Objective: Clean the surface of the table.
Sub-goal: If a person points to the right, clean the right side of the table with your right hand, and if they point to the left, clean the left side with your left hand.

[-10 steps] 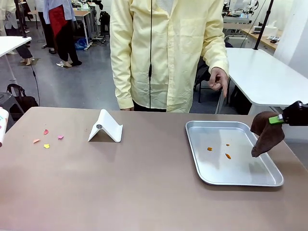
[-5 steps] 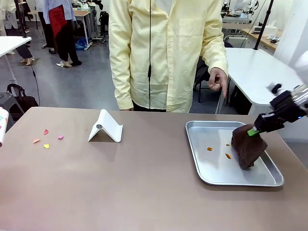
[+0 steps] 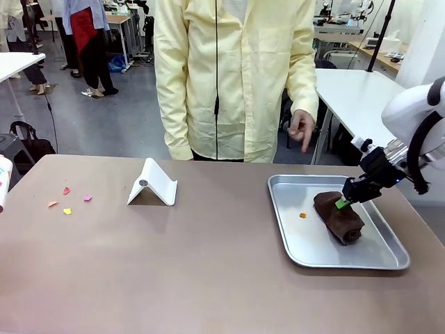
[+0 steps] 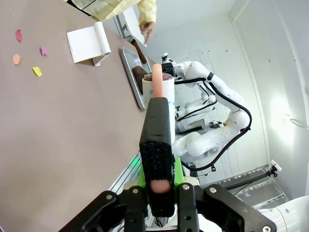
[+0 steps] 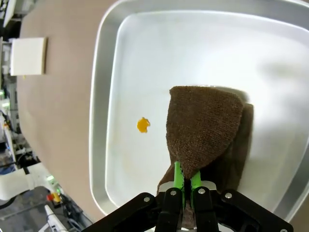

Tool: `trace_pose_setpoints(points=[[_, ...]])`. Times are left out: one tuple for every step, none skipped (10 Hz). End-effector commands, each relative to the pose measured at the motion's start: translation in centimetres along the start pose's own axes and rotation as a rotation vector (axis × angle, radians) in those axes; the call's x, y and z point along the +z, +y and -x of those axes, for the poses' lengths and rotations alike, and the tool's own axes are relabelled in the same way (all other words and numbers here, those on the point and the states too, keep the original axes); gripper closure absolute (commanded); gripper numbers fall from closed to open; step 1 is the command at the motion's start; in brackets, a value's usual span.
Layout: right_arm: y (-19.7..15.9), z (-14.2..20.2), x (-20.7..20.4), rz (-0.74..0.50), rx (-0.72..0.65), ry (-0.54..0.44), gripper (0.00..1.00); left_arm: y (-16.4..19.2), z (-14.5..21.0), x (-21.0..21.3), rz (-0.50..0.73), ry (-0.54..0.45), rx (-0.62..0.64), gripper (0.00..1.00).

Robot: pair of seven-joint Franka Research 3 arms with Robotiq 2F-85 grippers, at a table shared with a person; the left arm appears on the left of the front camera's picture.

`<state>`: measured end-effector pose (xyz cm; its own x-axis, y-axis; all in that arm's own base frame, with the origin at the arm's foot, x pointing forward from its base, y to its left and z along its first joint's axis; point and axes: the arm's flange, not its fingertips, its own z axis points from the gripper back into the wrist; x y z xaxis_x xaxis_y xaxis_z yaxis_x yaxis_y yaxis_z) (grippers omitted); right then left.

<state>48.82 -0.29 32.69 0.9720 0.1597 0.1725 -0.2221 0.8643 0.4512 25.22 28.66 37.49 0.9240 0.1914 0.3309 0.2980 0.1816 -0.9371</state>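
Fingers of the right gripper [image 3: 341, 203], pinched on the brown cloth [image 3: 338, 220], have just lowered it into the metal tray [image 3: 306, 242], seemingly over two crumbs. Paper scraps [image 3: 67, 211] on the table [image 3: 208, 278] lie unwiped; the left gripper [image 4: 159, 180] clamps a roller-like tool [image 4: 157, 121].

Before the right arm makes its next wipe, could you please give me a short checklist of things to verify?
1. Right tool shut on brown cloth: ok.
2. Cloth resting on tray floor: ok.
3. Orange crumb wiped from tray: not ok.
4. Person's hand apart from tray: ok.
5. Paper scraps cleared off the table: not ok.
6. Left tool shut on black handle: ok.
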Motion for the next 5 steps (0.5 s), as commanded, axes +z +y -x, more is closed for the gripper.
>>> trace_pose_setpoints(points=[[1.1, -1.0, -0.4, 0.004, -0.024, -0.038, 0.94, -0.4, 0.3, -0.1, 0.012, -0.006, -0.025, 1.0], [1.4, -1.2, -1.0, -0.009, -0.013, -0.035, 0.94, -0.4, 0.3, -0.1, 0.012, -0.006, -0.025, 1.0], [1.8, -1.4, -1.8, -0.016, -0.003, -0.036, 0.94, -0.4, 0.3, -0.1, 0.012, -0.006, -0.025, 1.0], [2.2, -1.7, -2.6, -0.034, 0.001, -0.028, 0.94, -0.4, 0.3, -0.1, 0.012, -0.006, -0.025, 1.0], [2.6, -1.8, -3.2, -0.039, 0.009, -0.019, 0.94, -0.4, 0.3, -0.1, 0.012, -0.006, -0.025, 1.0]])
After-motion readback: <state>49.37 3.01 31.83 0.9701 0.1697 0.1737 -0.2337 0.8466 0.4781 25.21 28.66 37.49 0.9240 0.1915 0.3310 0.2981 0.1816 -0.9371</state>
